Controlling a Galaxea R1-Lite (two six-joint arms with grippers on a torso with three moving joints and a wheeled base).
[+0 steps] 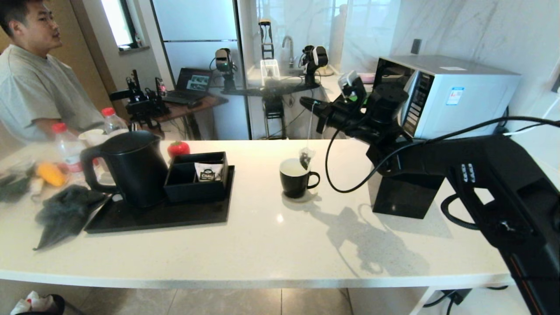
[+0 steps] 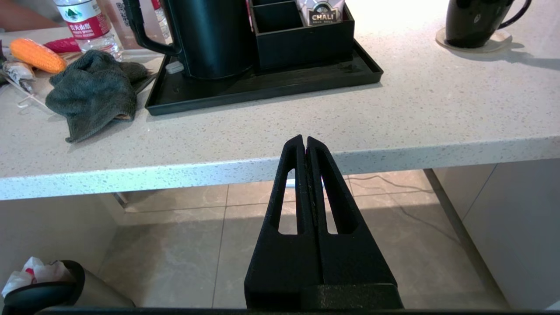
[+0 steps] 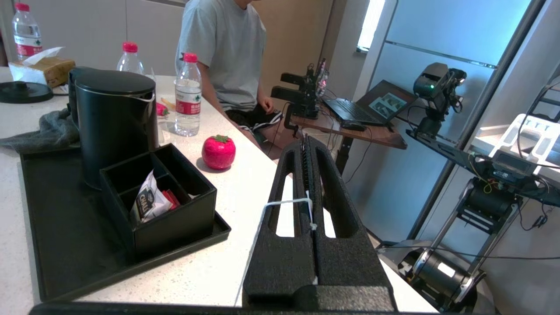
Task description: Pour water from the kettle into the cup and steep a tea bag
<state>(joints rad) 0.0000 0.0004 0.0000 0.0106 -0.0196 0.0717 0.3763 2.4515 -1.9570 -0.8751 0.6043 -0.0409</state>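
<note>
Matt black ware on a speckled stone top

The kettle (image 1: 131, 168) and tray (image 1: 175, 216) look matt black plastic; the cup (image 1: 295, 179) is glossy black, white inside. The counter (image 1: 271, 245) is smooth, polished, speckled stone. The cloth (image 2: 94, 89) is soft grey terry. The tea bag (image 1: 306, 157) is translucent mesh.

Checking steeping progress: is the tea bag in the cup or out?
Out. The tea bag hangs on its string from the shut right gripper, just above the rim of the cup.

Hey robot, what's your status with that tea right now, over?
Right gripper shut on tea bag string, above the cup. Tea bag dangling at cup rim. Left gripper shut, parked above counter edge. Nothing in the way.
</note>
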